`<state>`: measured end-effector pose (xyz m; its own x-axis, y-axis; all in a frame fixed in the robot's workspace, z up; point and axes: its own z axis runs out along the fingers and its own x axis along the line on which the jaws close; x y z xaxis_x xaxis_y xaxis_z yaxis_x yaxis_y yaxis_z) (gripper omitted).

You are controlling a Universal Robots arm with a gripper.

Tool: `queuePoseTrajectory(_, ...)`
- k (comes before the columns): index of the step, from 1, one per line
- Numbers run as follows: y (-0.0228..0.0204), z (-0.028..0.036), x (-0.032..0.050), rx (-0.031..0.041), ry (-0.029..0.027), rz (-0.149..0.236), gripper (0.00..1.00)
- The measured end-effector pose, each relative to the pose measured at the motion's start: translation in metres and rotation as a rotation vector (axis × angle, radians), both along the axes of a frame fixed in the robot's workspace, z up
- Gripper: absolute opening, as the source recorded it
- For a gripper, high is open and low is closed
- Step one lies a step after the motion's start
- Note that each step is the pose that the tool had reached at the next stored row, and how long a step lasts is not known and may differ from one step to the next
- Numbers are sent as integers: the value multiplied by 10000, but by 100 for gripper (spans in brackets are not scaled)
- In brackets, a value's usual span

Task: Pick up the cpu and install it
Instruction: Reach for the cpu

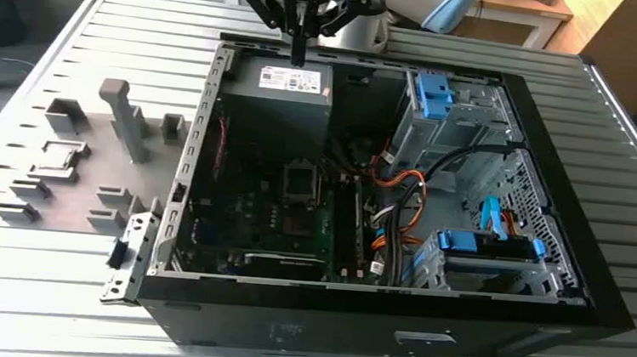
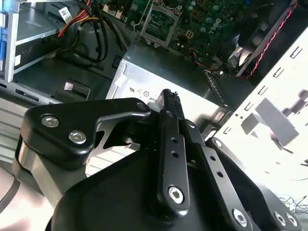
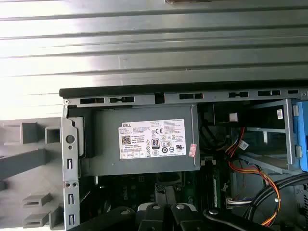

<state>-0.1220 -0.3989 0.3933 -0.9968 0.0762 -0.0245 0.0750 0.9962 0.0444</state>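
Observation:
My gripper [image 1: 297, 56] hangs above the back wall of the open computer case [image 1: 572, 207], over the grey power supply box [image 1: 278, 90]. Its two black fingers [image 2: 169, 103] lie pressed together, shut, with nothing visible between them. The power supply box [image 3: 144, 142] sits directly under the wrist. Further in on the green motherboard lies the silver-framed cpu socket [image 1: 301, 180], also seen past the fingers [image 2: 161, 21]. The cpu is out of view or too small to make out. A square grey frame [image 1: 58, 155] sits on the grey fixture plate; I cannot tell whether anything lies inside it.
The case lies on a slatted metal table [image 1: 629, 288]. The grey fixture plate [image 1: 78, 198] with a tall post [image 1: 129, 125] and several blocks is at the exterior view's left. Orange and black cables [image 1: 403, 194], blue drive brackets [image 1: 434, 89] and drive cages crowd the case's other half.

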Motion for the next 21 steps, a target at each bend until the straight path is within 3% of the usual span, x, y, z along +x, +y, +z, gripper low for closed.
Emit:
queuePoseTrajectory(8, 0, 0, -20, 0, 0, -2, 11)
queuePoseTrajectory(21, 0, -1, -156, 0, 0, -1, 11)
